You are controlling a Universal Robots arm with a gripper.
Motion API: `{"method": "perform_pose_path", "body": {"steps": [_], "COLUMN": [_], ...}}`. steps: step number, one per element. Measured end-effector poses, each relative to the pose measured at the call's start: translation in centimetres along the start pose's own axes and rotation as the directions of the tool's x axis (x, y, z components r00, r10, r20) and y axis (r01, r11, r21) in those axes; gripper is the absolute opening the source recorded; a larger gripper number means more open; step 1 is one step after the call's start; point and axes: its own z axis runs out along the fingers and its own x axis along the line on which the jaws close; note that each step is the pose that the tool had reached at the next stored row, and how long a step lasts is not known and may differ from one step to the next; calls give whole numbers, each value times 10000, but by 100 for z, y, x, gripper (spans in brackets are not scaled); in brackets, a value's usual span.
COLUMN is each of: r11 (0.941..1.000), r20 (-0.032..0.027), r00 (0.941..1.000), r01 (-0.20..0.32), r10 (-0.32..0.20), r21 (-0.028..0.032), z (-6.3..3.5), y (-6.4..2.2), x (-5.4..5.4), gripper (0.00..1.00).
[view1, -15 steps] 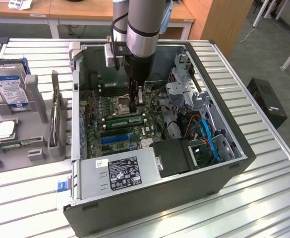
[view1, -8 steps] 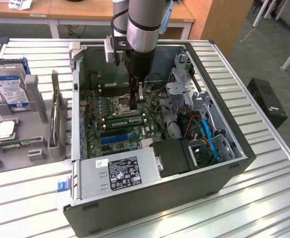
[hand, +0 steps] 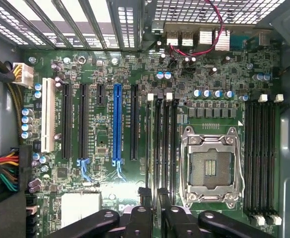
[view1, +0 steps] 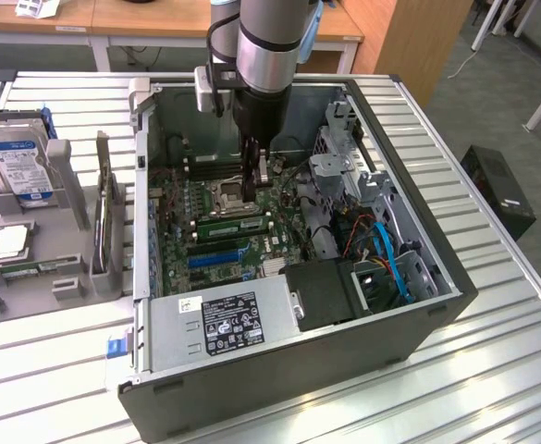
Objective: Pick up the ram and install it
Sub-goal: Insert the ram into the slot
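Note:
The ram (view1: 230, 223), a narrow green stick, lies along a slot on the motherboard (view1: 205, 254) inside the open computer case (view1: 418, 250), just beside the CPU socket (view1: 234, 195). My gripper (view1: 262, 182) hangs inside the case above the end of the ram nearer the exterior view's right, and I see a gap between the fingertips and the stick. In the wrist view the gripper (hand: 153, 198) hovers over one end of the black memory slots (hand: 163, 148) next to the CPU socket (hand: 211, 168). Its fingers (hand: 145, 197) stand slightly apart with nothing between them.
A grey holder (view1: 30, 250) at the exterior view's left carries a hard drive (view1: 16, 162) and an upright card (view1: 105, 208). In the case, the power supply (view1: 224, 319) fills the near end; drive cages and blue cables (view1: 395, 264) crowd the right side.

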Motion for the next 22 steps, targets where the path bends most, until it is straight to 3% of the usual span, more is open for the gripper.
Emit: {"method": "perform_pose_path", "body": {"steps": [5,22], "r11": [10000,10000], "r20": [-3,-1], "r00": [10000,10000], "r01": [0,0], "r10": [0,0], "r21": [-1,0], "z": [-43,-436], "y": [1,8], "x": [-1,-16], "gripper": [19,19]}}
